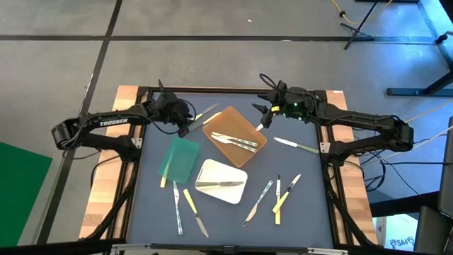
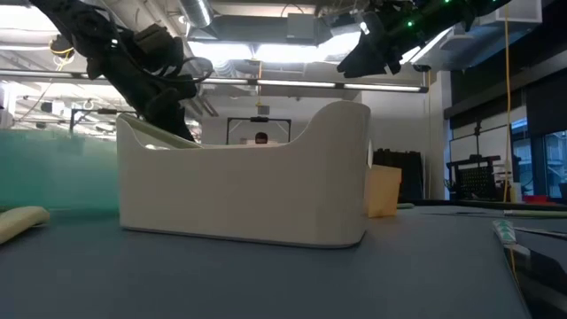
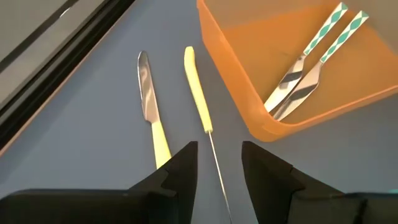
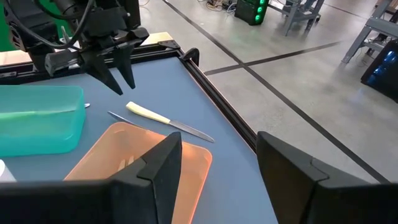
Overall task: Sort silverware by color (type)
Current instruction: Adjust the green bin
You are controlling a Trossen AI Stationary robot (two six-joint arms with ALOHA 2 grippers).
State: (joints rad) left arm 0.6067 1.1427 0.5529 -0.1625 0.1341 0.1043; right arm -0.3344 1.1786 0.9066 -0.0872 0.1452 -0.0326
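Observation:
My left gripper (image 1: 185,127) (image 3: 217,165) hovers open near the table's far left, beside the brown tray (image 1: 244,150). Its fingers stand on either side of the thin metal end of a yellow-handled piece (image 3: 198,87) that lies flat on the mat. A yellow-handled knife (image 3: 146,93) (image 4: 168,121) lies next to it. Two pieces with teal-and-white handles (image 3: 323,34) lie in the brown tray. My right gripper (image 1: 263,117) (image 4: 217,168) hangs open and empty above that tray's far right corner. One piece (image 1: 219,185) lies in the white tray.
A green tray (image 1: 179,157) sits left of centre and a white tray (image 1: 230,195) near the middle. Loose silverware lies on the mat: a pale-handled knife (image 1: 297,146) at right, several pieces (image 1: 277,195) near right and more (image 1: 184,205) near left. A raised frame (image 4: 214,93) edges the table.

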